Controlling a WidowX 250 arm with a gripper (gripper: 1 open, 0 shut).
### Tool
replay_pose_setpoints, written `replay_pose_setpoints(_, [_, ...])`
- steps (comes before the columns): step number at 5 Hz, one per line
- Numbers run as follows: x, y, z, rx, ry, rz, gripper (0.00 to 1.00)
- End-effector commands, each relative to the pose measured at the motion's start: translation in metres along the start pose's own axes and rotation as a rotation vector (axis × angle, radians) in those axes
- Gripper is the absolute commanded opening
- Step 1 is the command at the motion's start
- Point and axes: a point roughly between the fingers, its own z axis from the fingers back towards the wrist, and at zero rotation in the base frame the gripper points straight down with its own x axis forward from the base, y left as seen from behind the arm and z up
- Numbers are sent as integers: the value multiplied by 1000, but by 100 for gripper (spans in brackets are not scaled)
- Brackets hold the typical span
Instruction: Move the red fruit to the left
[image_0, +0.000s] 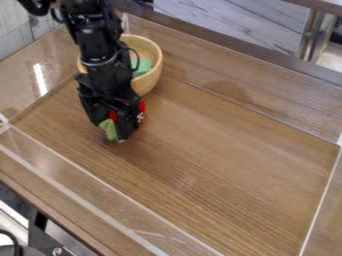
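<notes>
Camera view, claw (112, 119) (jaws apart) astride red fruit (122, 122), tabletop (227, 150)

Was black from top to bottom, a slim arm of stacked blocky segments with glossy highlights. Carried a dark cable looping near the upper part. Ended in a boxy black hand (114, 119) with two thick, squared fingers (92, 112).

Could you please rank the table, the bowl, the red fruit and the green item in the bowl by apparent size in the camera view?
1. Table
2. Bowl
3. Red fruit, though the hand partly covers it.
4. Green item in the bowl, also partly hidden, so the last two are uncertain.
</notes>
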Motion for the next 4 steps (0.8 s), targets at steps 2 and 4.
replay_pose_setpoints(2, [21, -3, 0, -2, -23, -76, 100])
replay_pose_setpoints(4, [28, 0, -5, -23, -13, -87, 100])
